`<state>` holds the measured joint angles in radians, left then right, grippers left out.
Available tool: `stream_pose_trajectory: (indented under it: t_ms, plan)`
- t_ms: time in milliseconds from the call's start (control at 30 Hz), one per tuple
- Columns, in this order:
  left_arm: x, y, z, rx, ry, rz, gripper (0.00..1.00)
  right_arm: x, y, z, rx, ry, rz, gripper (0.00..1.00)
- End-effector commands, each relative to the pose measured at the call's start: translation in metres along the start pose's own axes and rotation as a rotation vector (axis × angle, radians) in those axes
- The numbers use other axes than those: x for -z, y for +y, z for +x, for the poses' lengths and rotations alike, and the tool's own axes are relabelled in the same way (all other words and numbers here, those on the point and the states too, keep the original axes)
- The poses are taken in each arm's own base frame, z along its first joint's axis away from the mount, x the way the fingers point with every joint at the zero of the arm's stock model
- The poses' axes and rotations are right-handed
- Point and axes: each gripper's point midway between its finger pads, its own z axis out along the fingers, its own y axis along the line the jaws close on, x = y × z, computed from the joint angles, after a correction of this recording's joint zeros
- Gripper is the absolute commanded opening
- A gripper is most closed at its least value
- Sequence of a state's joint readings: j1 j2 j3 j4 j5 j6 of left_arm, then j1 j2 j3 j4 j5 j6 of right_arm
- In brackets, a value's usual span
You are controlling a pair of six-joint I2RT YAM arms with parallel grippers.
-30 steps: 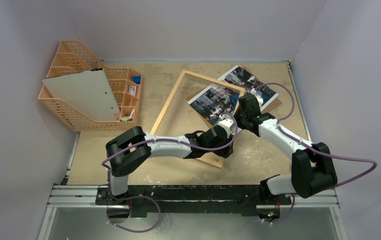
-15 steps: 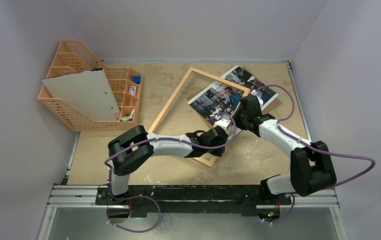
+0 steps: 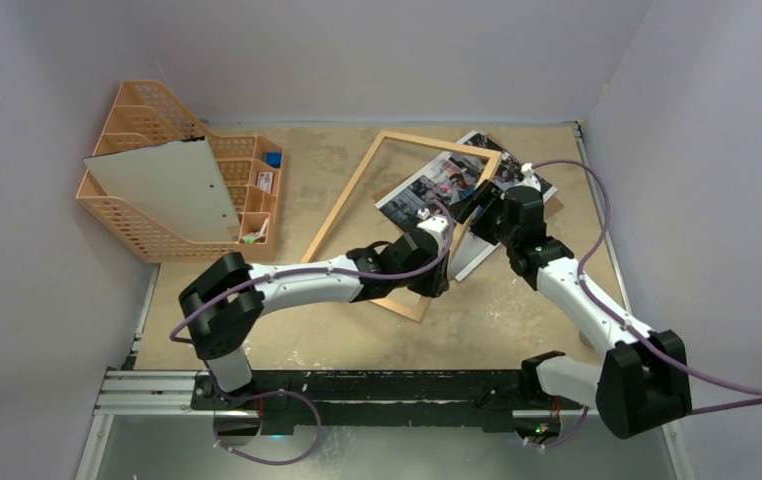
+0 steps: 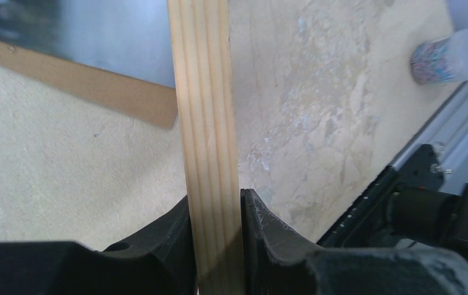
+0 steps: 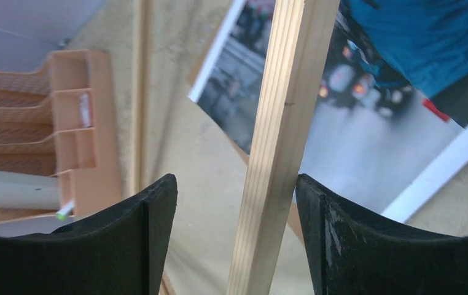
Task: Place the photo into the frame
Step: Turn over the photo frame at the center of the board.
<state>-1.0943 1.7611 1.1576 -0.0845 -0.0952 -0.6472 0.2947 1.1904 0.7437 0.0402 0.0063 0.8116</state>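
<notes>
**Left gripper [image 4: 214,208] clamps the frame; right gripper [image 5: 236,184] stands wide**

The left fingers [image 4: 169,236] press both sides of a light-wood rail of the frame [image 3: 343,194], near its near-right corner. The right gripper's jaws are apart and straddle the same rail farther along, with a gap on the left side only. The photo [image 3: 431,186] lies face up at the far right of the table [image 3: 307,150]. The frame's right rail crosses over it, so part shows inside the frame and part outside.

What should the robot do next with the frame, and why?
Probably the right gripper should close on the frame, so both can lift it: the photo pokes out past its right bar, and the right gripper is open, not holding.
</notes>
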Motion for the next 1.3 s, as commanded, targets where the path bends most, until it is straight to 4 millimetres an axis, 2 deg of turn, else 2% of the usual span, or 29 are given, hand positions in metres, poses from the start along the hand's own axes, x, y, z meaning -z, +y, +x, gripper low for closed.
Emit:
stream_pose_trajectory:
  t_ms: [0, 100, 233, 367, 433, 600, 733, 867, 1000, 1100, 1200, 1267]
  plan:
    - [0.051, -0.033, -0.077, 0.041, -0.152, 0.174, 0.0, 0.018, 0.038, -0.022, -0.026, -0.075, -0.187, 0.74]
    - [0.082, -0.038, -0.105, 0.074, -0.198, 0.253, 0.0, 0.035, 0.057, -0.035, -0.081, -0.102, -0.307, 0.77]
    - [0.117, -0.038, -0.131, 0.075, -0.233, 0.288, 0.0, 0.057, 0.096, -0.044, -0.088, -0.123, -0.52, 0.79]
    - [0.147, -0.04, -0.152, 0.077, -0.277, 0.304, 0.0, 0.062, 0.124, -0.048, -0.068, -0.088, -0.644, 0.79]
    - [0.159, -0.04, -0.162, 0.088, -0.307, 0.307, 0.0, 0.063, 0.133, -0.041, -0.079, -0.04, -0.71, 0.79]
    - [0.179, -0.034, -0.175, 0.134, -0.368, 0.294, 0.0, 0.081, 0.152, -0.04, -0.134, -0.015, -0.873, 0.79]
    - [0.192, -0.038, -0.18, 0.185, -0.396, 0.33, 0.0, 0.099, 0.165, -0.046, -0.174, -0.023, -0.975, 0.76]
    - [0.205, -0.048, -0.185, 0.288, -0.422, 0.405, 0.0, 0.118, 0.177, -0.051, -0.203, -0.031, -1.073, 0.74]
    - [0.222, -0.061, -0.196, 0.364, -0.475, 0.517, 0.0, 0.128, 0.188, -0.048, -0.227, -0.001, -1.134, 0.71]
    - [0.228, -0.07, -0.199, 0.385, -0.471, 0.566, 0.0, 0.131, 0.196, -0.045, -0.236, 0.042, -1.169, 0.67]
    - [0.235, -0.08, -0.202, 0.42, -0.476, 0.65, 0.0, 0.142, 0.206, -0.041, -0.244, 0.077, -1.233, 0.61]
    - [0.237, -0.086, -0.202, 0.434, -0.47, 0.698, 0.0, 0.147, 0.21, -0.039, -0.26, 0.094, -1.257, 0.55]
